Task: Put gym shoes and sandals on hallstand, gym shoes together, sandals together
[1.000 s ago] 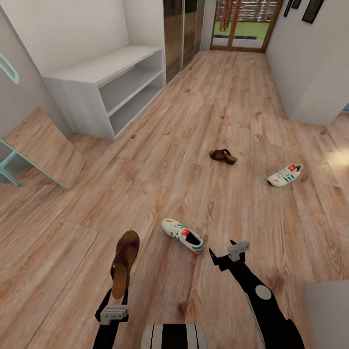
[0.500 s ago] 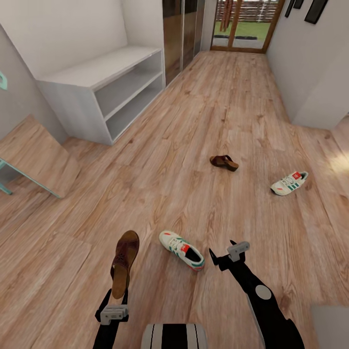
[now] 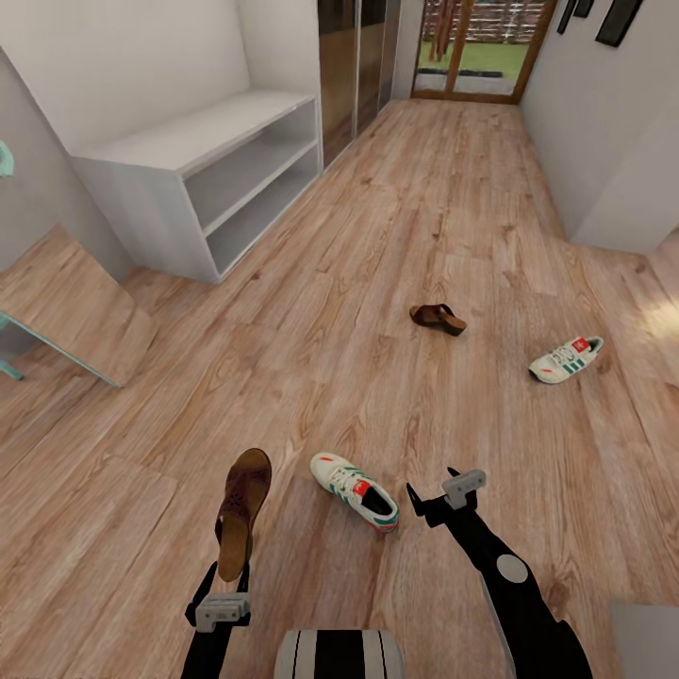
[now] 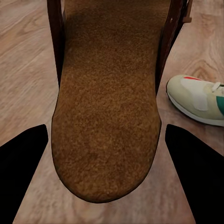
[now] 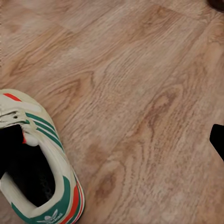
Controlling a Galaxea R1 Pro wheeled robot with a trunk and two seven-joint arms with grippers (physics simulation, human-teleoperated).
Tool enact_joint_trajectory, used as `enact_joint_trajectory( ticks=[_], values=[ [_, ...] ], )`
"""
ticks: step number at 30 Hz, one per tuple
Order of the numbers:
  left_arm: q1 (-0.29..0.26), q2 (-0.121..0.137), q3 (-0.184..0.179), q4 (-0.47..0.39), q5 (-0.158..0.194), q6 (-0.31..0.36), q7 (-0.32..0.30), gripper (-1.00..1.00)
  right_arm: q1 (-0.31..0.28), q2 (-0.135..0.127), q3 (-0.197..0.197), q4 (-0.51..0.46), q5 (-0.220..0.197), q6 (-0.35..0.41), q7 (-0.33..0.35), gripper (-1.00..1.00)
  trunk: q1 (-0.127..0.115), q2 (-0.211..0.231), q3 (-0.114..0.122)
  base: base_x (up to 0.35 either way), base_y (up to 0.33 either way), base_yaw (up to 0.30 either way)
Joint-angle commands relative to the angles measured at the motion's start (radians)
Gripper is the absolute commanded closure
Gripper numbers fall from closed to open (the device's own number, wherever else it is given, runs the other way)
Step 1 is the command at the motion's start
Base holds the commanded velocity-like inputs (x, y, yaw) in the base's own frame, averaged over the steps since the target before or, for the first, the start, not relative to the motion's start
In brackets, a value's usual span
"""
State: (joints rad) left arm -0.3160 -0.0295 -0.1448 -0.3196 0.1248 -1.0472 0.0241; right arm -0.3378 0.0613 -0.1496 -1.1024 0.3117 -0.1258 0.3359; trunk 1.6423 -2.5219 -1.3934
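The left gripper (image 3: 226, 589) pinches the heel end of one dark brown sandal (image 3: 241, 510), which stands off the corridor floor (image 3: 424, 217) with its toe pointing away from the robot; in the left wrist view the tan footbed of that sandal (image 4: 105, 107) sits between the two dark fingers (image 4: 21, 158), which lie on either side of its rounded heel. The right gripper (image 3: 436, 500) hangs low above the floor with its fingers spread and nothing between them. The nearer gym shoe (image 3: 356, 488) lies on the floor between the two grippers, just beside the right gripper on its inner side, toe pointing away and to the left; the right wrist view shows this shoe's open collar, green stripes and red-orange heel (image 5: 42, 177) close by but not between the fingers. The second sandal (image 3: 437, 318) lies on the floor farther down the corridor, well apart from both grippers, and the second gym shoe (image 3: 566, 359) lies to its right and slightly nearer the robot, near the right-hand wall. The hallstand (image 3: 203, 132) stands against the left wall, well apart from all the shoes, its flat top and two open shelves bare.
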Motion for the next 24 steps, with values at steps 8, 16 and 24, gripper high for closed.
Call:
enact_joint_trajectory(
  ticks=[8,16,24],
  values=[
    [0.0,0.0,0.001,0.0,0.001,0.0,0.0,1.0,-0.001,0.003,0.002,0.001,0.003,0.002,-0.001,-1.0,0.0,0.0,0.0,0.002,0.0,0.213],
    [0.0,0.0,0.001,-0.001,0.001,0.0,0.0,1.0,-0.001,0.004,0.002,0.001,0.003,0.004,-0.001,-1.0,0.0,0.0,0.0,0.001,0.0,0.258],
    [0.0,0.0,0.002,0.0,0.001,0.0,0.0,1.0,-0.001,0.003,0.002,0.002,0.003,0.003,0.0,-1.0,0.0,0.0,0.0,0.0,0.0,0.127]
  ],
)
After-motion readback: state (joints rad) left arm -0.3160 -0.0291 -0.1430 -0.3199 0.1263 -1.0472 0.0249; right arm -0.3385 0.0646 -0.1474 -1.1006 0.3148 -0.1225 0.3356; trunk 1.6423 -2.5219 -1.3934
